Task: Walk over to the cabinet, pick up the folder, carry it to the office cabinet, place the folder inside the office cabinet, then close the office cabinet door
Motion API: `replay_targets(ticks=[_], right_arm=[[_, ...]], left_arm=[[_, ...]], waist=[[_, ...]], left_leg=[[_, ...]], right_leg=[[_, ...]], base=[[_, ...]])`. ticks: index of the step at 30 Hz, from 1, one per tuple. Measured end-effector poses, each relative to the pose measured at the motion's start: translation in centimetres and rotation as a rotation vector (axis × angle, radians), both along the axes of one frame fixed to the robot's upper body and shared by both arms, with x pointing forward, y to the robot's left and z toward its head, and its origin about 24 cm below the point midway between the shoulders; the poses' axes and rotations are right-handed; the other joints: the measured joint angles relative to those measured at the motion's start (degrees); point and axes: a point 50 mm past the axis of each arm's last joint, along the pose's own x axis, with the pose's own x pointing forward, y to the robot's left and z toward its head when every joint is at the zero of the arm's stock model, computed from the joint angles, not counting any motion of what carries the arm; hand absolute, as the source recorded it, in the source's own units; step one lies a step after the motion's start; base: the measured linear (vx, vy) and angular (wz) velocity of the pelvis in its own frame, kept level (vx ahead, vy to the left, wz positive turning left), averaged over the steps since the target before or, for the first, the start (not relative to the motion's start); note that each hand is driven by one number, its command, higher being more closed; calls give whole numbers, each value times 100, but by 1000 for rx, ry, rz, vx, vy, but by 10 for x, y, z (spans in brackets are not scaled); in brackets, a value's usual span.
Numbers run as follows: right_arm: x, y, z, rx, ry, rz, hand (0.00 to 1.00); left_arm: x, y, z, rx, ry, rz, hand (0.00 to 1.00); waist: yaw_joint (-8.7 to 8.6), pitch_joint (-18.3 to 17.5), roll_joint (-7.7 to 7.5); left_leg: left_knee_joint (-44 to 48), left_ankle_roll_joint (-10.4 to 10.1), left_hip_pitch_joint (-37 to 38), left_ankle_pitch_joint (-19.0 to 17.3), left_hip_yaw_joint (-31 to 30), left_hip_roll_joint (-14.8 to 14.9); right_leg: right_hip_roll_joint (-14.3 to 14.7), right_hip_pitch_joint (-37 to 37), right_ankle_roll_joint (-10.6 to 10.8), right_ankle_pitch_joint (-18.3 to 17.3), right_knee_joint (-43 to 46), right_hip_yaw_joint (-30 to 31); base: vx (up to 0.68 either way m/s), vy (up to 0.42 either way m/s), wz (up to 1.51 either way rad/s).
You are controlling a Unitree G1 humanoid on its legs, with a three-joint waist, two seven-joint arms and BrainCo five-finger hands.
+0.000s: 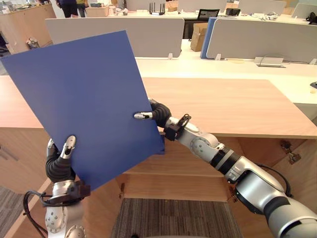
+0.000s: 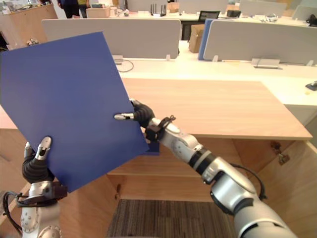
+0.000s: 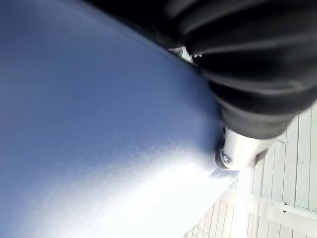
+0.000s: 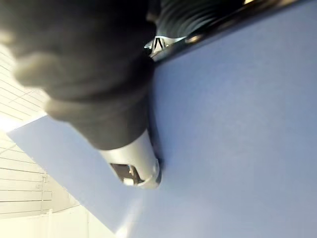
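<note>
Nearest the camera, the left hand (image 1: pixel 60 163) comes up from the lower left and is clamped on the lower corner of the folder (image 1: pixel 84 99), with its thumb laid on the front face and its fingers hidden behind the sheet. The right hand (image 1: pixel 157 113) reaches in from the lower right and pinches the folder's right edge in the same way, a silver-tipped thumb pressed flat on the front (the right wrist view shows that thumb lying against the blue surface). The folder is held in the air between the two hands, in front of the robot and clear of any surface. It is tilted, with its top edge sloping up to the right. It is a single plain blue sheet, flat, matt, unmarked and with straight edges. It screens off the left part of the scene. Below it is a grey ribbed carpet (image 1: pixel 173 218). Behind the folder stands a wooden cabinet (image 1: pixel 223 106) with a broad bare top, and a metal hinge (image 1: pixel 291 154) shows on the wood panel at lower right. Beyond the cabinet runs a white desk (image 1: pixel 223 64) carrying two grey partition screens (image 1: pixel 262 39) side by side, the left one partly covered by the folder. One cardboard box (image 1: pixel 199 35) sits in the gap between them. At the far back left, a person (image 1: pixel 69 6) stands by another wooden counter.
</note>
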Motion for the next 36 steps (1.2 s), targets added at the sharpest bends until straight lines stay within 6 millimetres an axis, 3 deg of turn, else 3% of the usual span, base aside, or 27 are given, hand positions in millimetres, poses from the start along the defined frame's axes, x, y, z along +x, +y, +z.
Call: replay_targets(ticks=[4, 8, 9, 14, 17, 19, 22, 25, 27, 30, 33, 36], right_arm=[[-2, 0, -6, -6, 11, -1, 100], [-7, -4, -12, -42, 1, 5, 100], [-9, -11, -14, -85, -13, 9, 100], [-12, -29, -10, -165, -51, 14, 100], [-17, -45, -9, -234, -83, 16, 100], [-23, -57, -19, -266, -53, 11, 100], [-36, -78, -29, -241, -14, -28, 100], [-49, -105, -13, -137, -83, -133, 100], [-54, -131, 26, 65, -244, -272, 100], [-75, -157, 64, 277, -480, -437, 100], [-93, -176, 63, 319, -579, -635, 100], [-97, -180, 42, 207, -540, -787, 100]], left_arm=[[-2, 0, -2, -24, -3, 4, 0], [-6, -5, -23, -80, 75, -54, 0], [-8, -10, -39, -126, 130, -125, 0], [-14, -29, -63, -176, 232, -340, 0], [-18, -38, -87, -204, 341, -506, 0], [-22, -41, -105, -191, 444, -621, 0], [-28, -49, -108, -209, 465, -678, 0], [-33, -56, -110, -232, 468, -674, 0], [-38, -57, -124, -250, 537, -616, 0], [-45, -51, -146, -283, 630, -464, 0], [-51, -44, -162, -277, 709, -320, 0], [-53, -40, -174, -224, 790, -241, 0]], waist=[[-8, -59, -3], [-38, -149, -7], [-39, -149, -8], [-112, -149, -8], [-232, -148, -9], [-324, -145, -10], [-383, -133, -11], [-426, -117, -11], [-512, -100, 17], [-603, -100, 25], [-659, -102, 27], [-680, -101, 30]], left_leg=[[-1, 0, 1, 1, 0, 0], [-26, -2, 3, 0, 8, 0], [-36, -3, 5, 0, 16, 3], [-66, -13, -2, -7, 127, 20], [-69, -31, -12, -23, 230, 38], [-69, -43, -8, -40, 301, 49], [-69, -46, -11, -73, 353, 48], [-68, -48, -15, -101, 396, 52], [-54, -27, -17, -139, 418, 50], [-27, -14, -17, -187, 460, 54], [48, -10, -20, -249, 492, 55], [48, -9, -20, -252, 493, 57]], right_leg=[[-2, 1, 0, 2, -2, -1], [-1, -2, 2, 3, -27, 2], [-1, -8, 1, 5, -34, 11], [4, -102, -2, 11, -40, 129], [33, -179, -4, 28, 1, 251], [43, -216, -4, 32, 8, 321], [43, -272, -4, 32, 14, 403], [48, -311, -3, 31, 17, 472], [47, -324, -3, 31, 14, 508], [52, -341, -3, 31, 11, 577], [42, -336, -2, 31, 6, 612], [44, -337, -1, 31, 3, 614]], base=[[0, 0, 0], [0, 0, 0], [0, 0, 0], [-13, 14, -13], [3, 1, -21], [-3, 5, -17], [-10, 15, -15], [-3, 14, -12], [-6, 13, -9], [-8, 12, -13], [-15, 17, -8], [-12, 3, 0]])
